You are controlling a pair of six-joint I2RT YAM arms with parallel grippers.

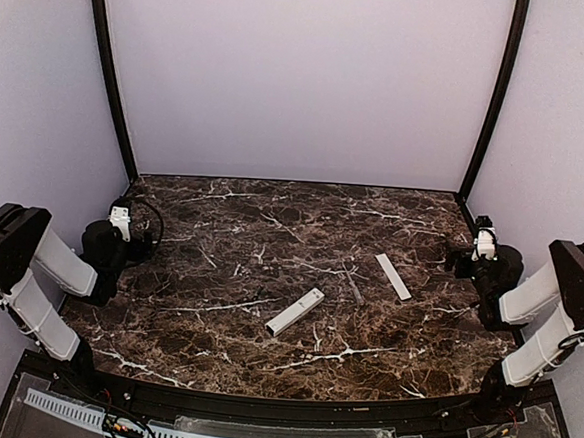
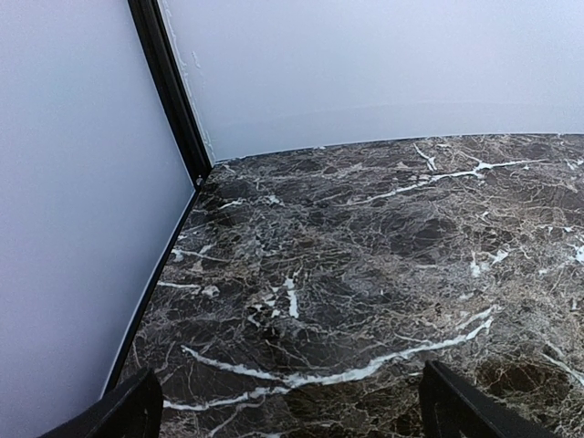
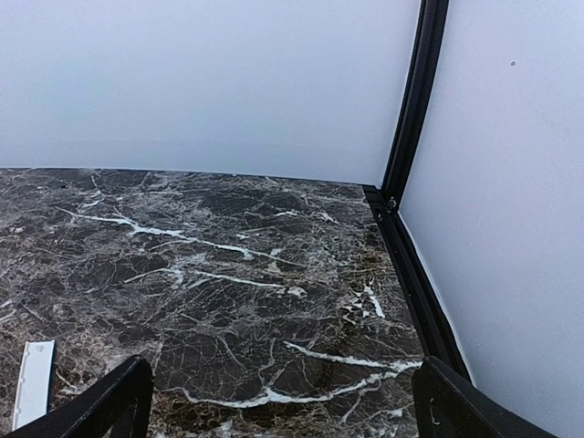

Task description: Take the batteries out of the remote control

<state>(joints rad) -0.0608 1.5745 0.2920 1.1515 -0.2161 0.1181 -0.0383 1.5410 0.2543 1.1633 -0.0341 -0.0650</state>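
The remote control (image 1: 294, 312), a slim white bar, lies slantwise on the marble table (image 1: 231, 225) near the front middle, its near left end dark. A flat pale-grey cover strip (image 1: 393, 276) lies to its right; its tip (image 3: 32, 383) shows at the lower left of the right wrist view. Between them lies a small grey stick shape (image 1: 353, 287); I cannot tell if it is a battery. No batteries show clearly. My left gripper (image 1: 130, 215) (image 2: 292, 406) is open at the far left over bare marble. At the far right my right gripper (image 1: 482, 235) (image 3: 283, 397) is also open, holding nothing.
Pale walls with black corner posts (image 1: 111, 76) (image 1: 493, 103) close the table in at the back and both sides. The left wrist view faces the back left corner (image 2: 203, 173), the right wrist view the back right corner (image 3: 388, 196). Both arms sit folded at the side edges.
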